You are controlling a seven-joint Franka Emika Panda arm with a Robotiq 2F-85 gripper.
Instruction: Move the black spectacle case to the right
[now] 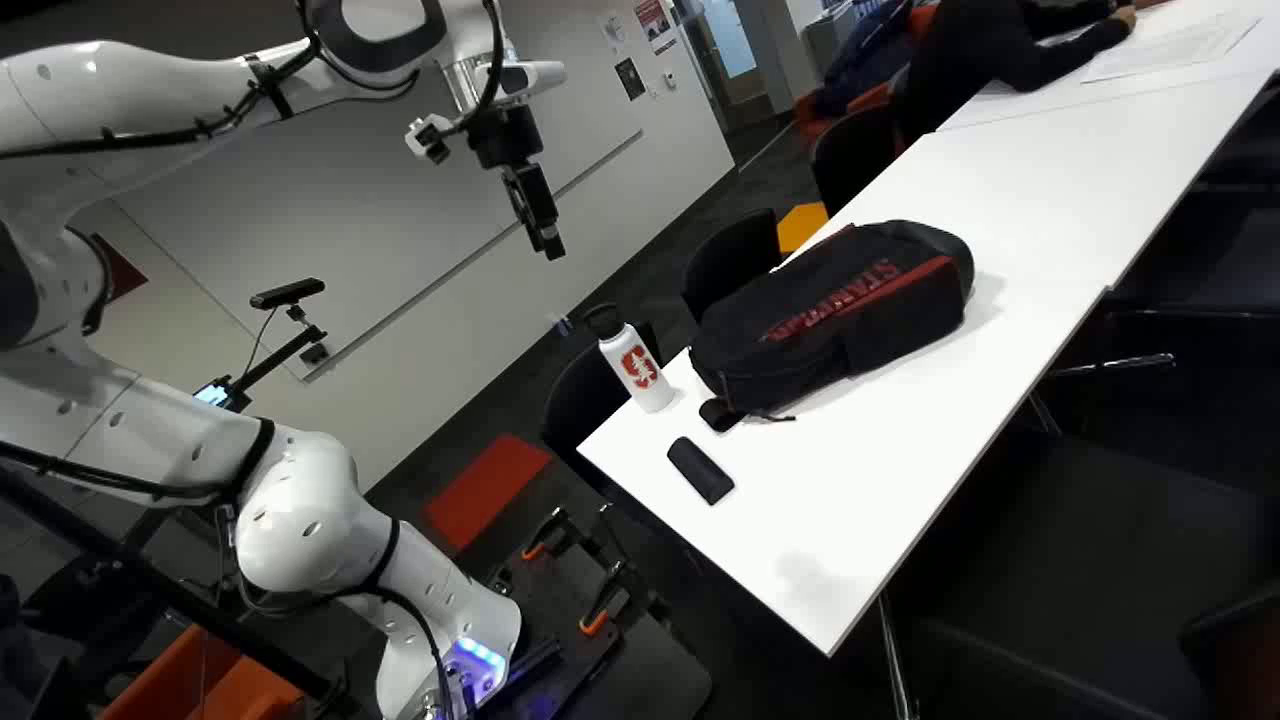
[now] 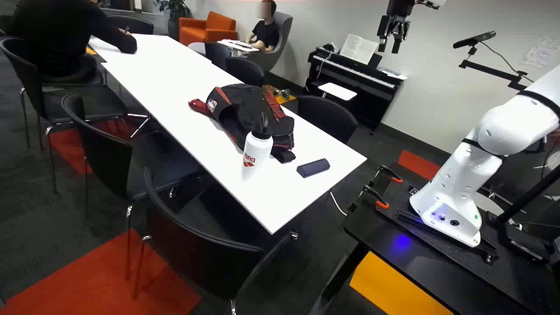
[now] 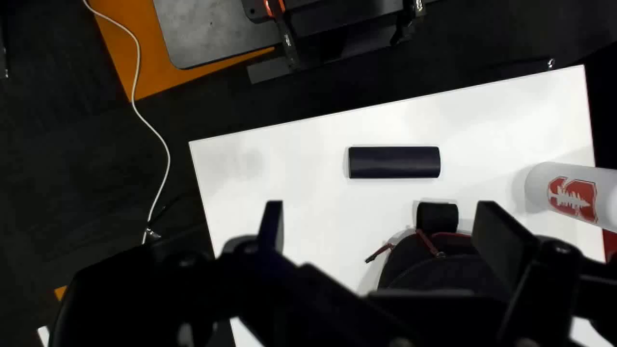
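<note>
One end effector (image 3: 379,212) gapes above one spectacle case (image 3: 394,162)

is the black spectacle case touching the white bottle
Apart: the wrist view shows bare white tabletop between the black spectacle case and the white bottle.

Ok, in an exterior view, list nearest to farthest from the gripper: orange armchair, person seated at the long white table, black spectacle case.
1. Black spectacle case: near end of the long white table.
2. Person at the table: toward its far end.
3. Orange armchair: background, beyond the table's far end.
</note>
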